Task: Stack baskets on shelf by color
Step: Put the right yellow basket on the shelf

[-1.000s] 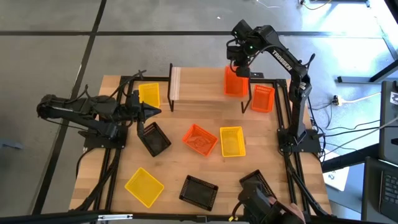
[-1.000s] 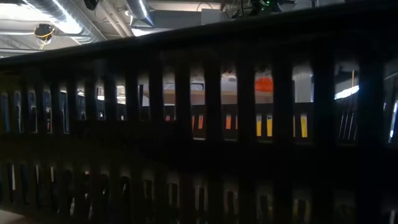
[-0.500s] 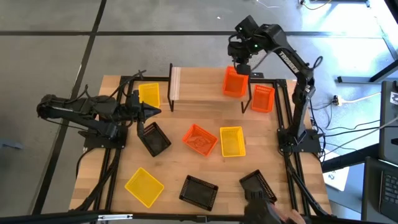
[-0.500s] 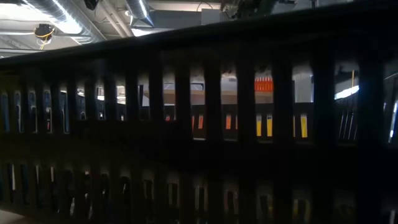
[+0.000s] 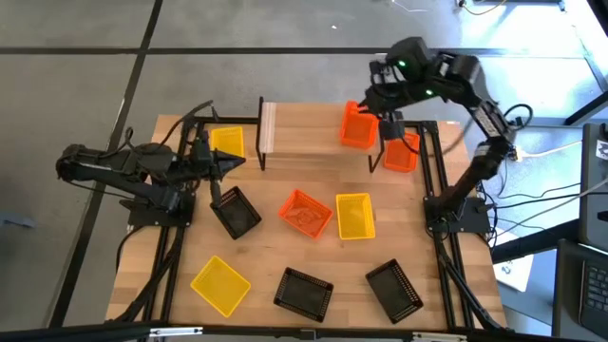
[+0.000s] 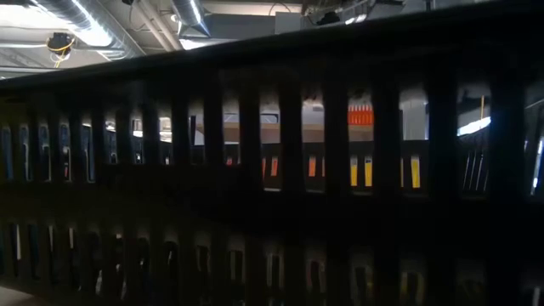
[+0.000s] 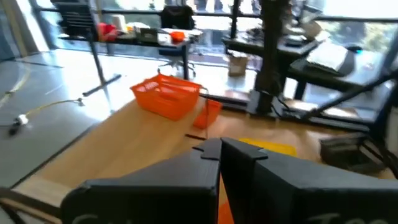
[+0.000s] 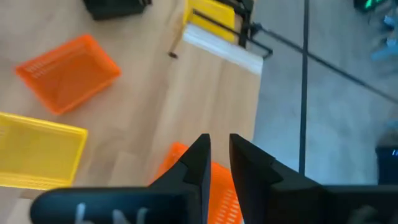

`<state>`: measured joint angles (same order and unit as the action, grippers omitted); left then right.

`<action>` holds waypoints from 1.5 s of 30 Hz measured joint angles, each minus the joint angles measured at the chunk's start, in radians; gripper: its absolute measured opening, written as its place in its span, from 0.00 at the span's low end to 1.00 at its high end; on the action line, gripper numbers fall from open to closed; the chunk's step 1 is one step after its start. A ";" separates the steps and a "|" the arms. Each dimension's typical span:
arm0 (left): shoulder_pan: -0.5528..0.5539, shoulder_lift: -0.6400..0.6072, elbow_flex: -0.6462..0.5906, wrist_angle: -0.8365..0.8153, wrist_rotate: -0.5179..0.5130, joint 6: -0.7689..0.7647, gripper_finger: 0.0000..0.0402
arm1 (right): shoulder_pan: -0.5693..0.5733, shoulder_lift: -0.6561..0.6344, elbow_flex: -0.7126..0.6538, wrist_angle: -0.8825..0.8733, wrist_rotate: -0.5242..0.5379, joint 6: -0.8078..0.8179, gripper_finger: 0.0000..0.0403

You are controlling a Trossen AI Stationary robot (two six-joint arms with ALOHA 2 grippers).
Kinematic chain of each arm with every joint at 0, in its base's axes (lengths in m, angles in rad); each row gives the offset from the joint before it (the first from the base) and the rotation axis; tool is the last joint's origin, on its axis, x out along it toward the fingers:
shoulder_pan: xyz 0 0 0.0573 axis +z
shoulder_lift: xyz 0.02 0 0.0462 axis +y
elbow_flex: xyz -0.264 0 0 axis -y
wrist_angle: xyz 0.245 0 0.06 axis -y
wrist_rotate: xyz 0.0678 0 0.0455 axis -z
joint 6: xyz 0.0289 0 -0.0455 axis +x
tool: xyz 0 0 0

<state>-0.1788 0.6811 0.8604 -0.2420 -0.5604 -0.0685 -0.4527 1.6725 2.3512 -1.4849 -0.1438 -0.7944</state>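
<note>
The light-wood shelf [image 5: 309,128] stands at the table's far side. One orange basket [image 5: 357,125] stands on the shelf's right end; it also shows in the left wrist view [image 7: 166,98] and the low view [image 6: 361,115]. A second orange basket [image 5: 401,150] lies on the table right of the shelf, and a third [image 5: 305,211] at mid-table. My right gripper [image 5: 376,95] hovers over the shelved basket's far right, open by a narrow gap [image 8: 216,155], empty. My left gripper [image 5: 233,163] is shut and empty [image 7: 221,149], near a yellow basket [image 5: 228,142] left of the shelf.
Yellow baskets lie at mid-table [image 5: 354,215] and near left [image 5: 220,283]. Black baskets lie at left [image 5: 235,211], near centre [image 5: 304,292] and near right [image 5: 394,290]. A dark mesh wall [image 6: 255,212] close to the low camera blocks most of that view.
My right gripper has risen off the far end of the orange basket on the shelf; the basket stays on the shelf. A person's hand at the near edge has withdrawn, leaving the near right black basket on the table.
</note>
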 joint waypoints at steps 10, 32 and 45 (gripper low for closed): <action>0.000 0.169 0.351 -0.426 -0.084 -0.040 0.00 | 0.111 -0.098 -0.030 -0.079 -0.060 0.160 0.15; 0.028 0.377 0.574 -0.921 0.063 -0.433 0.00 | 0.386 -0.241 -0.936 0.016 -0.199 0.697 0.15; 0.028 0.376 0.574 -0.925 0.064 -0.418 0.00 | 0.487 -0.242 -1.246 0.423 -0.271 0.685 0.15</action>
<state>-0.1505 1.0573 1.4342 -1.1671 -0.4965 -0.4870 0.0345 1.4307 1.1055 -1.0620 -0.4151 -0.1090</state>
